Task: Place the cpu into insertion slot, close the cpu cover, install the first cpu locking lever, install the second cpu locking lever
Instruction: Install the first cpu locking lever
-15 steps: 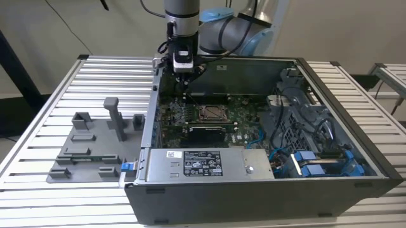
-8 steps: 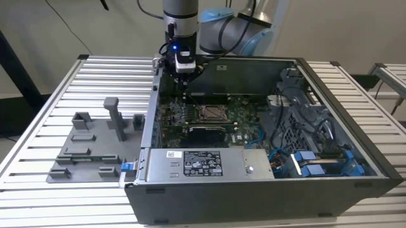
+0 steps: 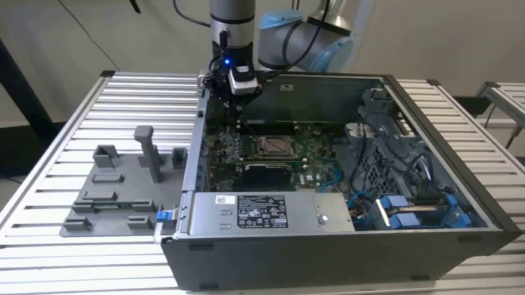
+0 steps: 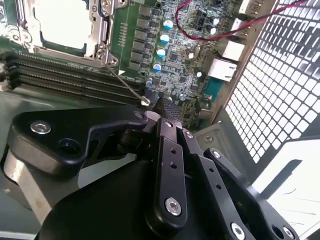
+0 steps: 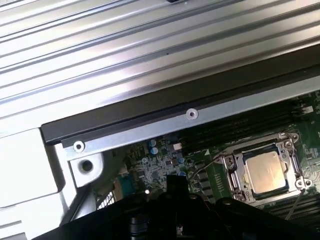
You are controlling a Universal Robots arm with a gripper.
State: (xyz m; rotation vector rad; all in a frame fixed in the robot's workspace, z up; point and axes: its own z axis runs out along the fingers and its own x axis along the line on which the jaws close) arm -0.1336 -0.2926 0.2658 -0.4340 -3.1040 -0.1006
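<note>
The cpu (image 5: 267, 172) sits in the insertion slot (image 3: 273, 145) under the lowered cpu cover (image 5: 239, 175), and near that slot the gripper (image 4: 167, 106), pinched together on nothing, hovers just beside a locking lever's (image 4: 127, 85) free end.

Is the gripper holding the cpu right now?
No, in the first wrist view the cpu lies seated in the insertion slot, apart from the gripper.

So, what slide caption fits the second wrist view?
Gripper near the free end of a locking lever; cpu lies in the insertion slot, cpu cover framing it.
</note>
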